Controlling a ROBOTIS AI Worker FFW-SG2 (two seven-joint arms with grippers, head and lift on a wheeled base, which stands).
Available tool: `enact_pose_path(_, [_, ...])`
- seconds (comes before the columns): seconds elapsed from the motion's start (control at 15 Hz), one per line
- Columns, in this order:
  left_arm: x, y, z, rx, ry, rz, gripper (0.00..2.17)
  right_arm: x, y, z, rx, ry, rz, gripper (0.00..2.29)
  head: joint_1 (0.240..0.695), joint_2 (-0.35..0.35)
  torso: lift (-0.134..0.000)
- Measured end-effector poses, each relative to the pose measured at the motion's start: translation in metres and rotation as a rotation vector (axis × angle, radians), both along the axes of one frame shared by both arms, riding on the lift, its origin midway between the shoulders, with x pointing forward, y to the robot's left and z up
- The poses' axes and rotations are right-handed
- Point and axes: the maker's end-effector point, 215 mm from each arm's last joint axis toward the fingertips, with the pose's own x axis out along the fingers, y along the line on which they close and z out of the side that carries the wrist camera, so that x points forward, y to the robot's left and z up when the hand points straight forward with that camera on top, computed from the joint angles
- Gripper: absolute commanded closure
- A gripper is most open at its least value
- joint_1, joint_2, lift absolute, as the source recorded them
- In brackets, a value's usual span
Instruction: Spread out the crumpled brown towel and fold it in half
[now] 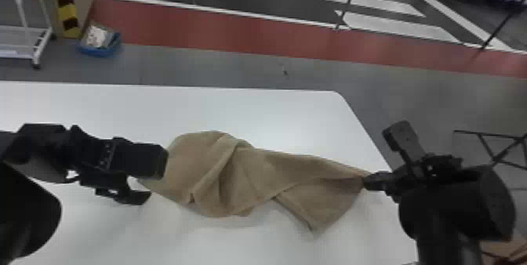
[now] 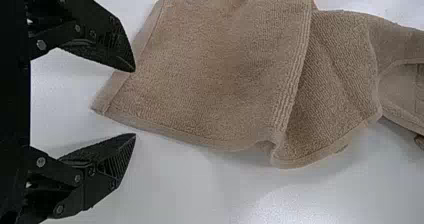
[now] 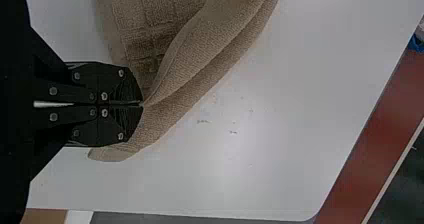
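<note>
We see the brown towel (image 1: 251,178) rumpled, layers overlapping, on the white table (image 1: 274,115). Right gripper (image 1: 366,182) pinches its end near the table's right edge; left gripper (image 1: 154,182) is open above the table. Blue bin (image 1: 100,50) is on the floor beyond the table.

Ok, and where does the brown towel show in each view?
Head view: brown towel, across the middle.
Left wrist view: brown towel, across most of the view, mainly beyond the left gripper's open fingers.
Right wrist view: brown towel, pinched by the right gripper.
Shared landmark: white table.
</note>
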Motion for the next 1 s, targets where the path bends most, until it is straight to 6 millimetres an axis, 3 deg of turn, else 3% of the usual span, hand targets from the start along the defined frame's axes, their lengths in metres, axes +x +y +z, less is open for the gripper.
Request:
enact_pose_path(0.33, [-0.003,-0.008,-0.003,0.022,-0.006,-0.031,0.61,0.004,0.002,0.003,0.002,-0.009,0.0,1.65,0.695,-0.35,-0.125])
enact_pose_path(0.53, [-0.001,-0.011,-0.006,0.028,-0.006,-0.035,0.73,0.004,0.003,0.002,0.005,-0.009,0.0,1.65,0.695,-0.35,-0.125])
enact_pose_path(0.87, [0.014,-0.014,-0.002,-0.004,-0.069,0.01,1.98,0.004,0.003,0.002,0.005,-0.01,-0.002,1.65,0.695,-0.35,-0.125])
enact_pose_path(1.0, [0.027,-0.01,-0.001,-0.025,-0.12,0.078,2.01,0.005,0.004,0.002,0.008,-0.011,-0.001,1.65,0.695,-0.35,-0.125])
